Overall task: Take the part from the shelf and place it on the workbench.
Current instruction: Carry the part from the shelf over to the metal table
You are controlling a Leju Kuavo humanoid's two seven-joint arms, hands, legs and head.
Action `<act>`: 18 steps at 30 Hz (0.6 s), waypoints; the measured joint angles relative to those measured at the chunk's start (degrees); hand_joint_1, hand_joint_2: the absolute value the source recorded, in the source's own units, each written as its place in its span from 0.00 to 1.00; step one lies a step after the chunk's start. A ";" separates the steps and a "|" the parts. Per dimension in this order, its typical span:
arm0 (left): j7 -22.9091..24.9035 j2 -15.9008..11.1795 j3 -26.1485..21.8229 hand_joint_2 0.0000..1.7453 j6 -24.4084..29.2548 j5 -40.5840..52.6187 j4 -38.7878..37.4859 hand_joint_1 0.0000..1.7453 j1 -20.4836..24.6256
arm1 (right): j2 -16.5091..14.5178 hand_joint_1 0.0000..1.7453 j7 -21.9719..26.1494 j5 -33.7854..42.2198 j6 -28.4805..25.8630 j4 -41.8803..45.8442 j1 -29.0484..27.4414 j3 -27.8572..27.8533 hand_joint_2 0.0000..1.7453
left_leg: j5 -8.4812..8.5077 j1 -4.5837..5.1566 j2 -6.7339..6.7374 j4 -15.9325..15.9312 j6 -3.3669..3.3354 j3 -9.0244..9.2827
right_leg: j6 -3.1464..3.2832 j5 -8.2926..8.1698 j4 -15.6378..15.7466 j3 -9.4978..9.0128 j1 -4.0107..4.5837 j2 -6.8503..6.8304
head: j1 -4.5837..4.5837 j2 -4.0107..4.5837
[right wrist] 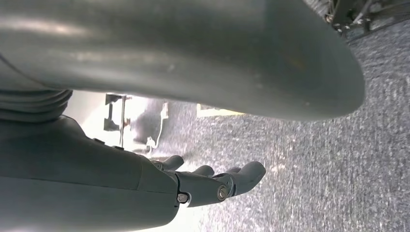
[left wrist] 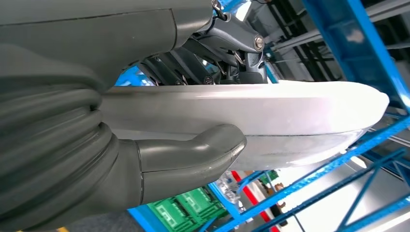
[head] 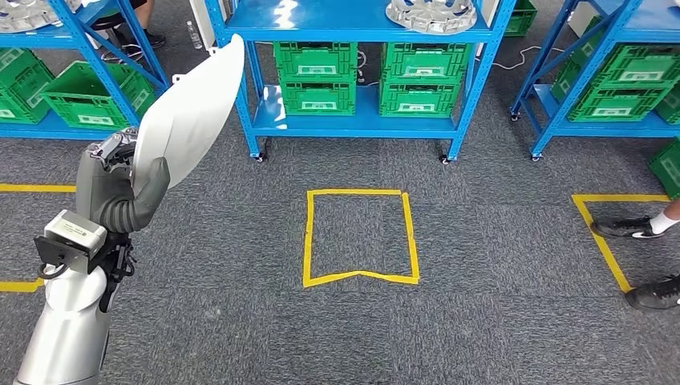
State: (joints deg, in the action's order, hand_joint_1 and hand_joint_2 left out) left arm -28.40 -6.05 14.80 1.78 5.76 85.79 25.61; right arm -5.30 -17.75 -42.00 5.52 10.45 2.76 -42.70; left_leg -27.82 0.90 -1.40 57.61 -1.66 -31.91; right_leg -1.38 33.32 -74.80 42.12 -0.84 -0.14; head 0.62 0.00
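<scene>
**Part held aloft in the left hand, clear of the shelves**

Part [head: 190, 112], a broad white shell with a smooth curved face and a thin rim, was seen raised above the grey carpet [head: 497, 265], in front of the blue shelves [head: 361, 120] and no longer resting on them. No workbench was visible, so the placing step was judged not yet done.

The panel was judged stiff and fairly light for its span, but glossy and likely to slip; its thin edge looked prone to chipping if knocked against a shelf post. Because of its width, a hold near the lower edge, as seen here, was judged to leave much of it overhanging, so a grip closer to the middle of the rim would be steadier.

The left hand [head: 128, 188] was clamped on the part's lower edge, thumb under one face and dark fingers [left wrist: 203, 72] over the other.

The right hand [right wrist: 212, 181] hung toward the carpet, holding nothing, its fingers loosely extended.
</scene>
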 joint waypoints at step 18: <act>1.26 -0.96 -1.27 1.00 -0.80 0.53 0.58 1.00 1.18 | 0.04 0.00 0.44 0.01 0.27 0.00 0.14 0.28 0.00 | -1.62 -1.04 3.29 6.63 3.81 -3.25 | 2.80 -5.06 14.78 -8.28 -0.08 -3.82 | 0.49 0.00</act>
State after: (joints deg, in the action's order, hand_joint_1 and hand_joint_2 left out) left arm -27.14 -7.00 13.53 0.98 6.30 86.38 26.78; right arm -5.26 -17.31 -42.00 5.79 10.45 2.90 -42.42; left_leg -29.43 -0.14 1.89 64.24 2.15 -35.16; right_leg 1.41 28.26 -60.03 33.85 -0.91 -3.96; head 1.10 0.00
